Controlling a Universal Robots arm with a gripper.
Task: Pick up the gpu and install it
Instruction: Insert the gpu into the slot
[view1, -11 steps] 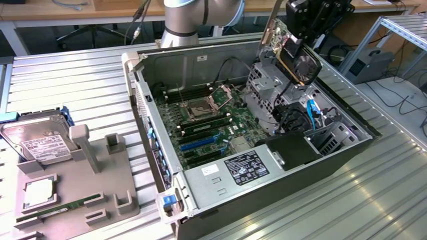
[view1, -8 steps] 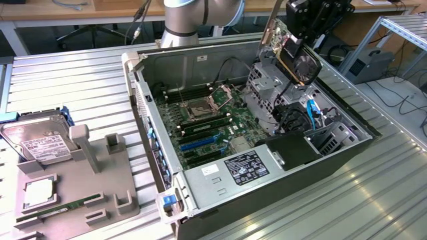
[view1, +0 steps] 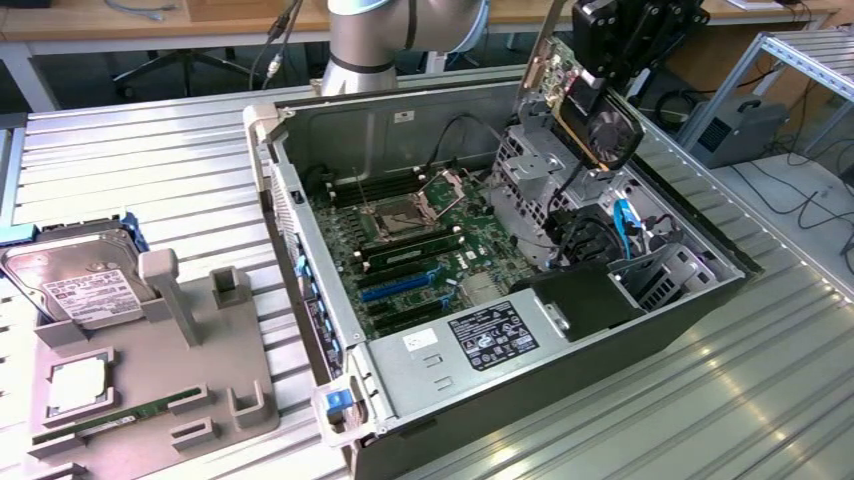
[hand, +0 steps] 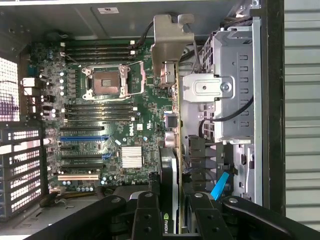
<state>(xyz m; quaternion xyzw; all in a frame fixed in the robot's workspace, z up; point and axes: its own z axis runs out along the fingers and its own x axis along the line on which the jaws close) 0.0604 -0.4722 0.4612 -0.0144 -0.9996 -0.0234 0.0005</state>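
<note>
Jaws clamped on the gpu (view1: 601, 120), tilted above the open computer case (view1: 360, 130), apparently clear of the motherboard (view1: 427, 250)

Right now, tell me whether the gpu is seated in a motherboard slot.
No: the gripper holds the gpu aloft over the open case, clear of the motherboard.

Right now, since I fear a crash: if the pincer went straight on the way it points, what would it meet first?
Probably the motherboard, close beside the metal drive cage. The gpu that the pincer holds would touch it first. Depth is unclear.
</note>
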